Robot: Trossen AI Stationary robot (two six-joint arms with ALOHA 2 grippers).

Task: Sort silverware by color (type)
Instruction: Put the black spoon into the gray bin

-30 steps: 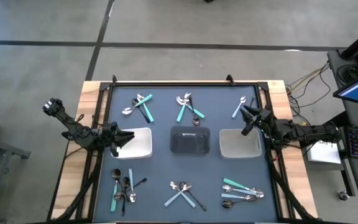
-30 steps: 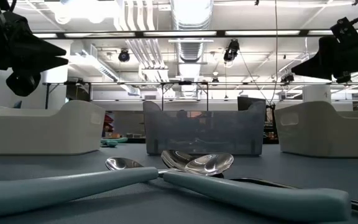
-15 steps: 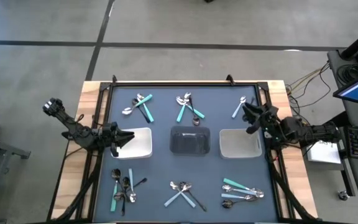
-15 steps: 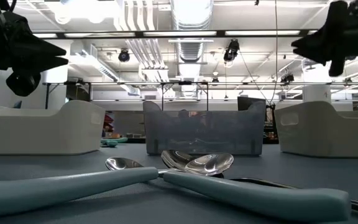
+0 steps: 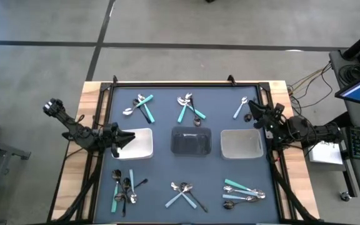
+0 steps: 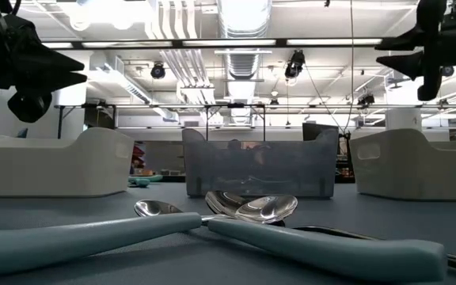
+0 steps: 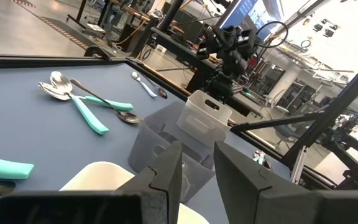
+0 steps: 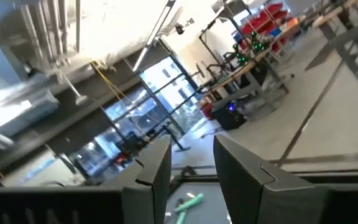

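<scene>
Silverware point(image 5: 187, 108) lying in six mixed piles around three trays; light, stiff, slippery, so likely gripping mid-handle (thin stuff). Left gripper point(image 5: 127, 138) & right gripper point(image 5: 250, 114) hovering, both narrowly parted, empty.

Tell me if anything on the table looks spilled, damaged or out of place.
Nothing stands out. The silverware lies in six loose piles, like the one at the far middle, all unsorted. The three trays, such as the middle tray, sit upright in a row.
</scene>
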